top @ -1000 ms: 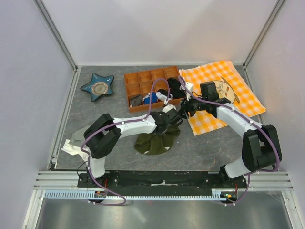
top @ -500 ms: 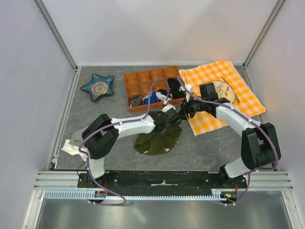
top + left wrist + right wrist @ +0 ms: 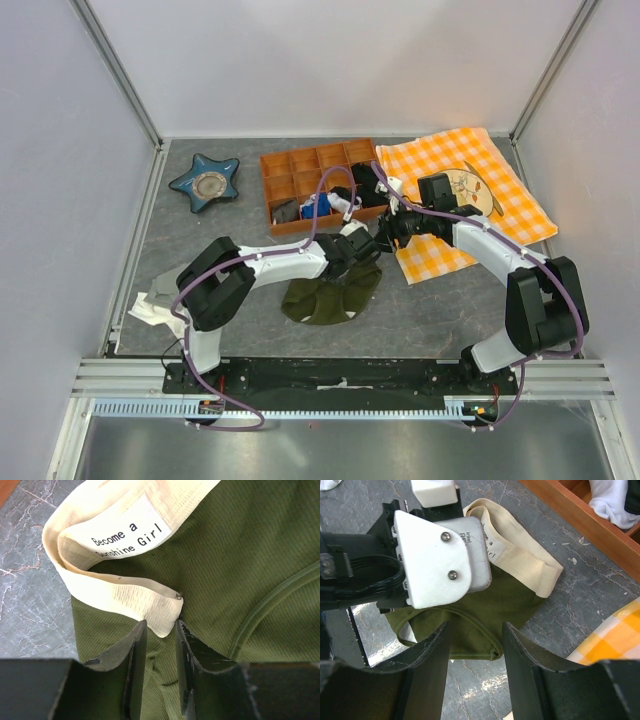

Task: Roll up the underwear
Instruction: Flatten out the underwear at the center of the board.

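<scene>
Left gripper is open just a crack, straddling the cream waistband's folded end, nothing pinched. The underwear lies flat on the table. Rolling's barely begun, I'd say. The next move needs a firm pinch on that fold.

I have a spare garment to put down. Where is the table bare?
Bare grey tabletop: front right, between the underwear and the right arm's base; also left, between the star dish and the left arm. Crowded at centre, where left pincer and right pincer meet beside the orange tray.
</scene>
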